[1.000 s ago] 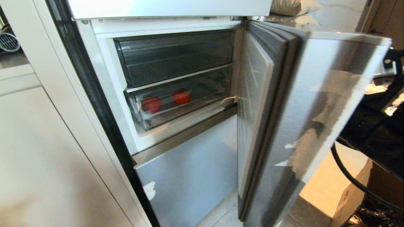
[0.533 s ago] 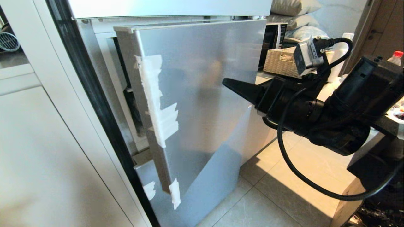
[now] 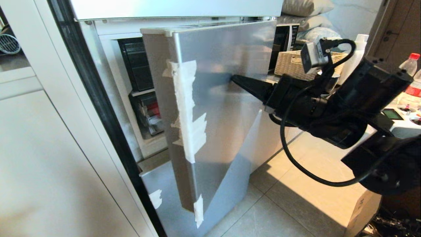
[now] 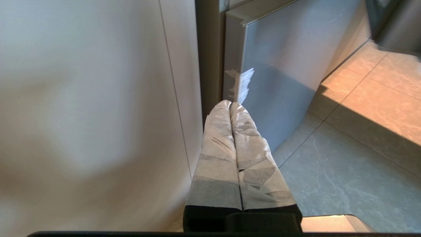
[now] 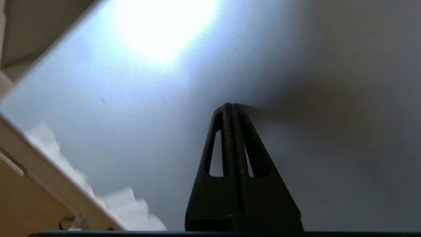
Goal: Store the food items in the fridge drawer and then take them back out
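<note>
Left tool hung closed by the cabinet; behind the taped silver fridge door, the clear plastic drawer showed a red fruit — probably soft, best cupped at its sides — right tool closed against the door.

No text, label, brand or number can be read on anything here

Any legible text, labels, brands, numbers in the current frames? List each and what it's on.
No text reads cleanly in any view.
Cardboard box, head view: one dark printed mark on its side, cut off, unreadable.
Bottle with the red cap: red label, too blurred to read.
Microwave: control panel markings too small to read.
Both wrist views: no text.
</note>
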### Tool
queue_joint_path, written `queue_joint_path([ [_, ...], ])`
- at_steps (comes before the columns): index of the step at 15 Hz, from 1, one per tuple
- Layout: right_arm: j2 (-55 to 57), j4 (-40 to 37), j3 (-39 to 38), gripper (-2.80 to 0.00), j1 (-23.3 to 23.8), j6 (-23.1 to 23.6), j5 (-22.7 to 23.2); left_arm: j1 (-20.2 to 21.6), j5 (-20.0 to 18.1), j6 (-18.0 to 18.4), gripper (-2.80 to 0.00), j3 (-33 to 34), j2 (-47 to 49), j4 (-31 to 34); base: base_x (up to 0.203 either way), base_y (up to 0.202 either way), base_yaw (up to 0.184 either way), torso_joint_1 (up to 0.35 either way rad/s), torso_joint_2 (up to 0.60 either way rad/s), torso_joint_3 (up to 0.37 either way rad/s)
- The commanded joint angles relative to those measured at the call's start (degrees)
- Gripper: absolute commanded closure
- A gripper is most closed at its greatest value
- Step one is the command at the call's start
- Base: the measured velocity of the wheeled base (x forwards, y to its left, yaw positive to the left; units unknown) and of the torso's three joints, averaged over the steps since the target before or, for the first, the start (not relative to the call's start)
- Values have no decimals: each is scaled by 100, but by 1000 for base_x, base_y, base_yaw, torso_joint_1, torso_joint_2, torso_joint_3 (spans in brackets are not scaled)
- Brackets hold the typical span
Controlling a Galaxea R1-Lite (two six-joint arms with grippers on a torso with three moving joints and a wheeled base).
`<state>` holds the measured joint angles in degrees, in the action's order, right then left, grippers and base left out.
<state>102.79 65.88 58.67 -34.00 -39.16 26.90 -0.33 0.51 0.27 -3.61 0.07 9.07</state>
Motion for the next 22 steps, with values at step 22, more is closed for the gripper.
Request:
queue_joint_path([
  [22,-2526,-938,-2691,0,-139,2011,-2233,-2,2,0,0,0,1,7,0,0,0,0,0,0],
])
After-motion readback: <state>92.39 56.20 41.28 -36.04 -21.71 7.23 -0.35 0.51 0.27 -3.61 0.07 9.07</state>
